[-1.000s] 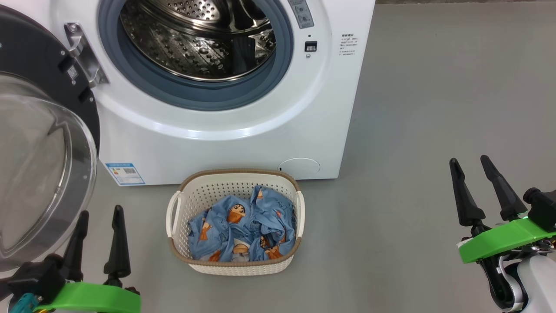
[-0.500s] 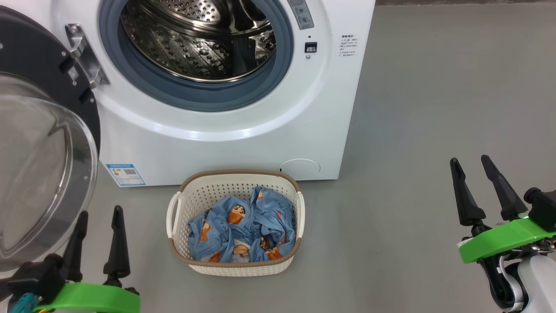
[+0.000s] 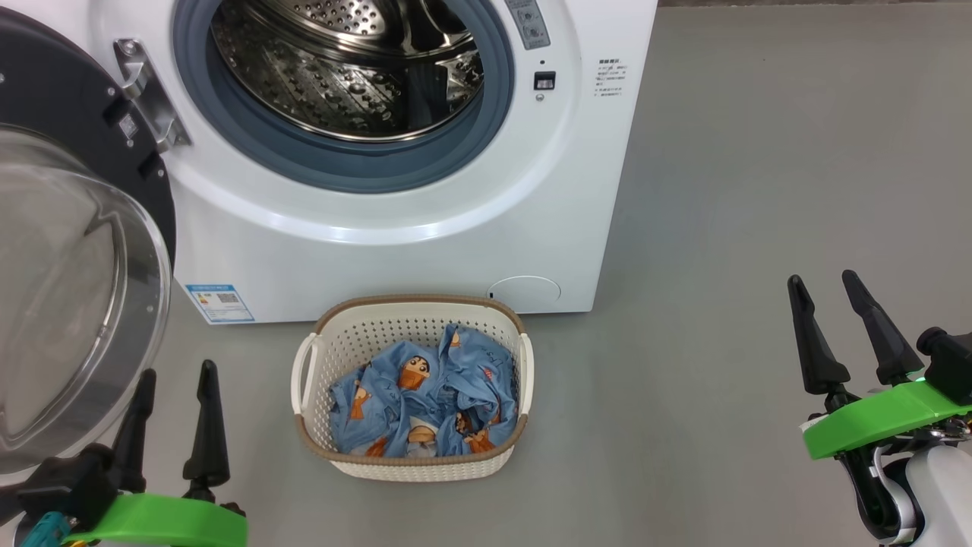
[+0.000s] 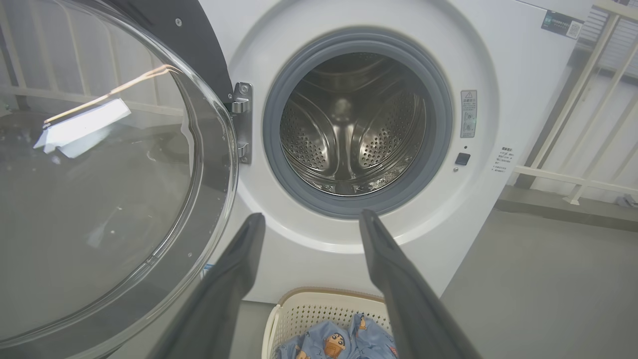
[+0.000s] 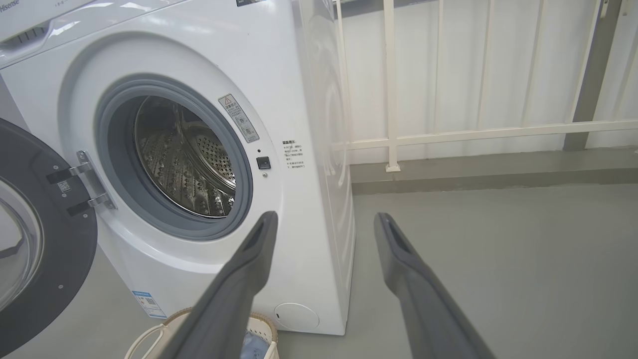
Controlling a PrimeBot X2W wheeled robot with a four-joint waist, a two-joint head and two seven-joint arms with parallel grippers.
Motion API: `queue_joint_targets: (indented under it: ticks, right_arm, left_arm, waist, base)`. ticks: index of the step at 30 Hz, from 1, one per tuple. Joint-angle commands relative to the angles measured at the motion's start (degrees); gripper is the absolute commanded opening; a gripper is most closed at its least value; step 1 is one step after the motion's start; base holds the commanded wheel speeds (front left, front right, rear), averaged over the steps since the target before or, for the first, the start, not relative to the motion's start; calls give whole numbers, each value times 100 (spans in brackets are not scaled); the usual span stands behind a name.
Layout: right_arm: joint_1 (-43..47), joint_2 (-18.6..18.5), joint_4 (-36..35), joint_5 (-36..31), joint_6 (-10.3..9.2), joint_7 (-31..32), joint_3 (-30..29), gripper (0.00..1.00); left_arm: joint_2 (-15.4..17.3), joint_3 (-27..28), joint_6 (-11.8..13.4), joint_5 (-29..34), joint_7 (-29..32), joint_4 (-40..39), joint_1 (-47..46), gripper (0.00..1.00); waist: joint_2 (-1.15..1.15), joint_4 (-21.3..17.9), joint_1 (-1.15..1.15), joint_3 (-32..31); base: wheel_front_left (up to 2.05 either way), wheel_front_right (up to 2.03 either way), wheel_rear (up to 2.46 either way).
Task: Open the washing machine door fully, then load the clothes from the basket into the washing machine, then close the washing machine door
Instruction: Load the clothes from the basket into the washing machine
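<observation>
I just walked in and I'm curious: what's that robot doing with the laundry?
It's doing a load of washing. The washing machine has its door swung wide open, and no clothes are visible in the steel drum. The blue cartoon clothes lie in the basket on the floor in front of the machine. The left gripper and right gripper hover on either side, fingers spread, holding nothing. Loading hasn't begun yet.
</observation>
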Motion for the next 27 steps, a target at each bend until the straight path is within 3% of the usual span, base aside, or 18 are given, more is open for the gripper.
queue_joint_targets:
  ticks: [1,27]
  right_arm:
    - [-146,-75,-152,-22,32,-54,77,100]
    - [-149,-79,-123,-12,32,-54,104,100]
  left_arm:
    - [185,200,11,25,-21,-177,-161,100]
    - [218,189,-29,-61,-32,-132,-202,100]
  waist:
    - [0,4,0,1]
    - [0,4,0,-17]
  base:
    - [28,-28,0]
    - [124,-124,0]
